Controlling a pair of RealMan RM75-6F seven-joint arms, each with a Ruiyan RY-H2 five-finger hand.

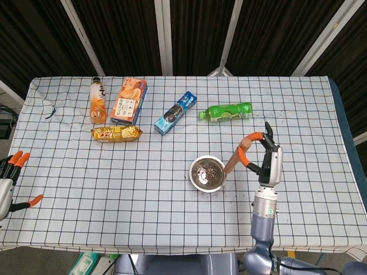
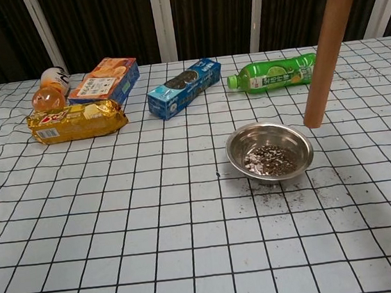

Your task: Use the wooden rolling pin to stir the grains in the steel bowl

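The steel bowl (image 1: 208,173) (image 2: 269,151) sits right of the table's middle, with dark grains in its bottom and some spilled on the cloth in front. My right hand (image 1: 263,157) grips the wooden rolling pin (image 1: 233,160) (image 2: 327,45), which slants down and left. Its lower end hangs just above the bowl's right rim, clear of the grains. In the chest view only the pin shows, the hand being cut off at the top. My left hand (image 1: 10,180) hovers at the far left edge, fingers spread, holding nothing.
Along the back stand an orange drink bottle (image 1: 97,101), an orange biscuit box (image 1: 129,101), a yellow snack pack (image 1: 116,133), a blue cookie pack (image 1: 175,113) and a green bottle (image 1: 229,111) lying on its side. The checked cloth (image 1: 114,189) covers the table.
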